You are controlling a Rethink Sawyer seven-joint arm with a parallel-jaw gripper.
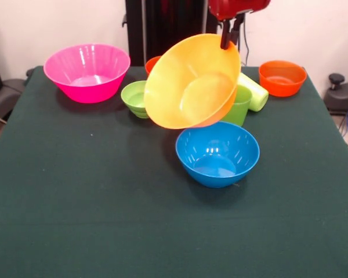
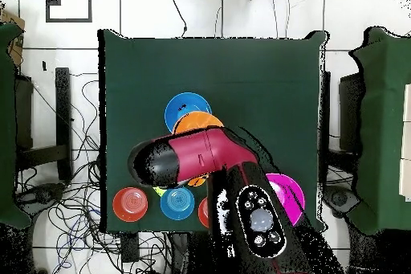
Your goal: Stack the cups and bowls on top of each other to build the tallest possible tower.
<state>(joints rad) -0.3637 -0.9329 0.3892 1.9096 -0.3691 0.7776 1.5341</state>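
My gripper (image 1: 229,39) is shut on the far rim of the large yellow-orange bowl (image 1: 191,81) and holds it tilted, its opening facing the camera, in the air just above and behind the medium blue bowl (image 1: 217,153). The blue bowl stands upright and empty on the table. In the overhead view the arm (image 2: 193,154) hides the gripper, and the yellow-orange bowl (image 2: 197,122) shows partly beside the blue bowl (image 2: 185,110). The large pink bowl (image 1: 87,72) stands apart at the far left. A green cup (image 1: 239,105) stands upright behind the held bowl, and a lime-yellow cup (image 1: 254,91) lies on its side.
A small green bowl (image 1: 134,98) sits left of the held bowl, with an orange piece (image 1: 152,62) half hidden behind it. A small orange bowl (image 1: 282,77) stands far right. The overhead view shows a small blue bowl (image 2: 177,203) near the robot's side. The dark green table (image 1: 75,202) stretches toward the camera.
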